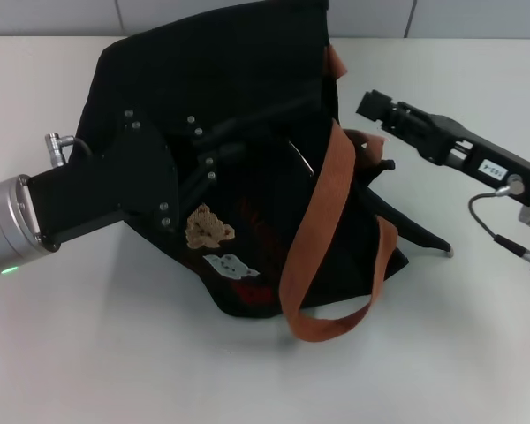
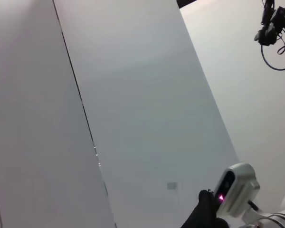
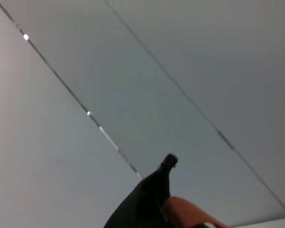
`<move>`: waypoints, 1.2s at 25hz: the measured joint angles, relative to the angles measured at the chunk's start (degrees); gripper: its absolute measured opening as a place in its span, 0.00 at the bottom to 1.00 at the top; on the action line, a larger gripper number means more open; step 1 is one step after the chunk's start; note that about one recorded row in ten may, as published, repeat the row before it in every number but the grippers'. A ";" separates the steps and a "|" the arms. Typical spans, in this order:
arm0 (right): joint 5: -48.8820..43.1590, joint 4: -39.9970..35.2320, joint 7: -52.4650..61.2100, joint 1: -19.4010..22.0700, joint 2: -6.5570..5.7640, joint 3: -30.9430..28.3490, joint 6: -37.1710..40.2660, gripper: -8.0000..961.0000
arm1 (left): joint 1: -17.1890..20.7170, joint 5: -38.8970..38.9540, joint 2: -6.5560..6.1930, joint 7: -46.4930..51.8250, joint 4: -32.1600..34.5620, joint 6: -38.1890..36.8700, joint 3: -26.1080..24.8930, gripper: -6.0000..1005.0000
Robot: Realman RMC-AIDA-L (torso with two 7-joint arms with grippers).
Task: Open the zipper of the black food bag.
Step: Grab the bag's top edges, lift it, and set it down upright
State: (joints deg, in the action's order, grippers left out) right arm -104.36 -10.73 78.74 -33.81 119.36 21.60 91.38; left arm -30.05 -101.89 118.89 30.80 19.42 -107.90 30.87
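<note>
The black food bag [image 1: 247, 203] is pressed by the left gripper [image 1: 238, 141]; the right gripper [image 1: 382, 108] is held beside a strap [image 1: 322, 230]. Neither grip can be told.

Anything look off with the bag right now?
Yes. The bag lies slumped and tilted on the table, not upright. One strap trails over its side. The left gripper is over its face, the right gripper beside it.

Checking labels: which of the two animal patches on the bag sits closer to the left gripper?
The tan bear patch; the white animal patch lies below it, farther from the left gripper.
</note>
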 joint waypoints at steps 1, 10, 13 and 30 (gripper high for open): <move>0.45 -0.17 0.00 0.34 -0.02 -0.01 0.26 0.37 | 0.03 0.15 -0.02 0.00 0.00 0.00 -0.01 0.10; 1.11 0.60 -24.87 2.43 0.07 0.46 3.39 0.38 | 0.08 0.35 0.10 0.02 -0.08 0.09 0.32 0.10; 1.80 5.91 -43.50 3.49 0.21 0.04 3.43 0.39 | 0.08 0.37 0.12 0.03 -0.44 0.11 0.33 0.10; 8.14 28.48 -110.09 4.21 0.50 -5.24 -4.22 0.51 | -0.63 0.38 0.20 0.29 -2.29 0.28 0.53 0.10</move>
State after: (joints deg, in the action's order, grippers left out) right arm -96.22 17.75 -31.35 -29.60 119.87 16.37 87.17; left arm -30.68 -101.51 119.09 31.09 17.13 -107.62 31.40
